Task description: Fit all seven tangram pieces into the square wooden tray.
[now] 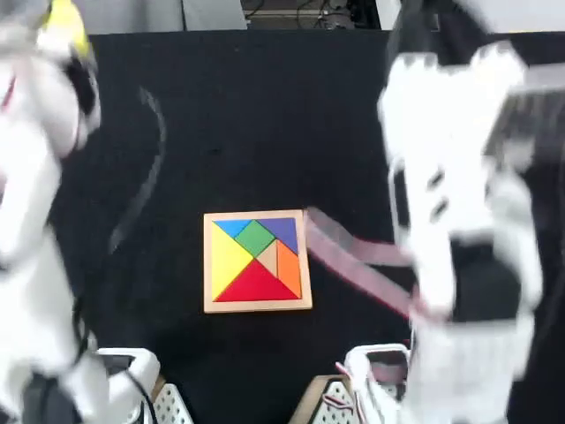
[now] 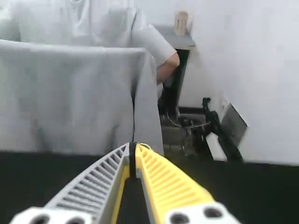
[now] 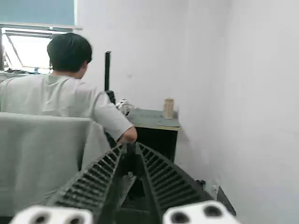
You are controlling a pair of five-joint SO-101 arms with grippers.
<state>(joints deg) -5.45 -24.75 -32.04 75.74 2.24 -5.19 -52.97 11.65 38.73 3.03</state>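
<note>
Tangram pieces (image 1: 257, 261) fill the tray (image 1: 257, 305). My left gripper (image 2: 132, 148) and right gripper (image 3: 130, 148), fingers pressed together, sit well clear of it; a careless swing could jolt pieces loose.

Black table (image 1: 265, 132) (grey cloth (image 2: 70, 93) behind)

Tray (image 1: 210, 265) was pale wood; tangram pieces (image 1: 257, 284) were blue, green, purple, yellow, orange, red (plus one tan). Table (image 1: 265, 124) was black. Left gripper (image 2: 132, 148) was ribbed, half grey, half yellow; right gripper (image 3: 131, 148) was black, ribbed.
</note>
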